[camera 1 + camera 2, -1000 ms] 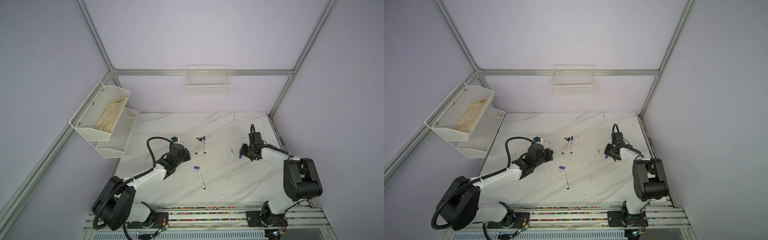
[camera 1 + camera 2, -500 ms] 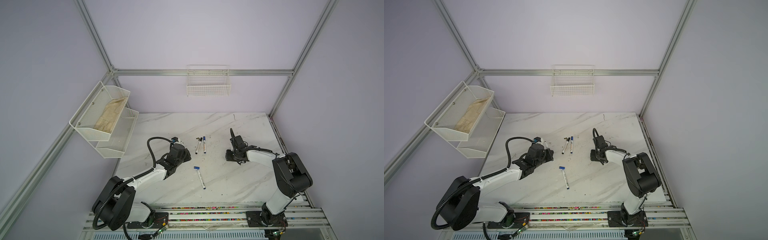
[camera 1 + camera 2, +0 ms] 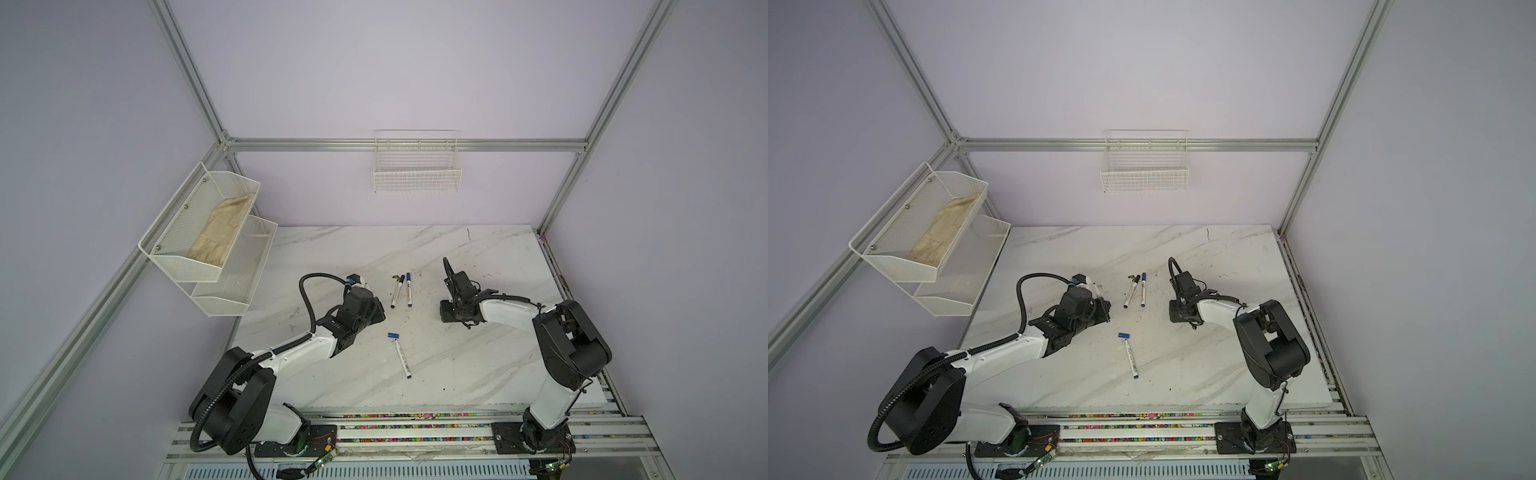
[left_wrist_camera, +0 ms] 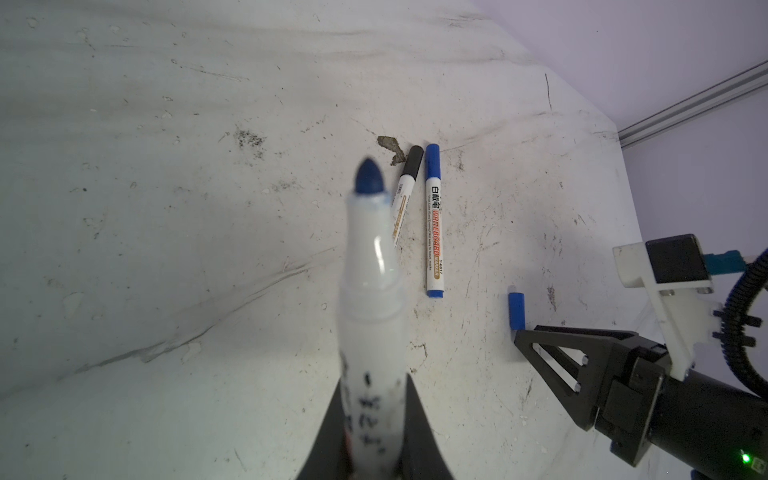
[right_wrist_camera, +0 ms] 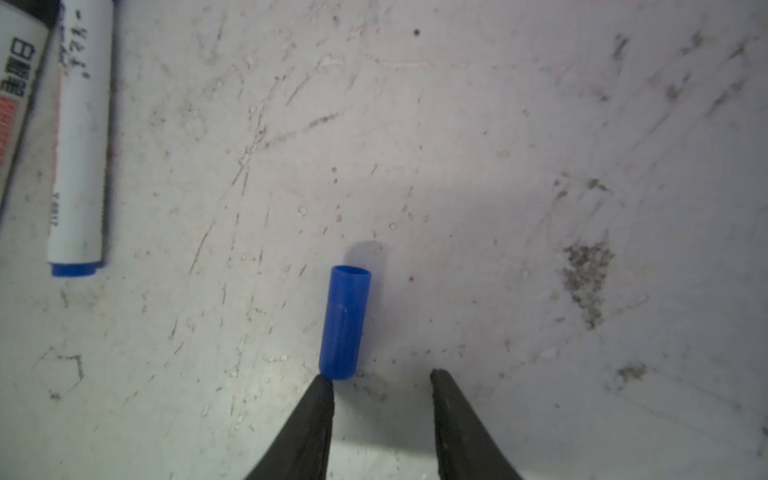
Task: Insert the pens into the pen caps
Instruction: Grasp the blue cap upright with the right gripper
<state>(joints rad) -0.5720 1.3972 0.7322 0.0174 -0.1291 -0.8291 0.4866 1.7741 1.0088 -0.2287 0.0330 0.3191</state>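
Checking both top views: left gripper and right gripper sit low over the marble table, well apart; the cap by the right one is hidden there.

Left wrist view: jaws pinch the uncapped pen, nib pointing outward. The blue cap lies just off the right arm's finger.

Right wrist view: jaws spread, nothing between them. The cap lies just ahead of one fingertip, seemingly touching, long axis running away from the gripper.

Judgement: the right arm is nearer and must shift sideways to straddle the cap.
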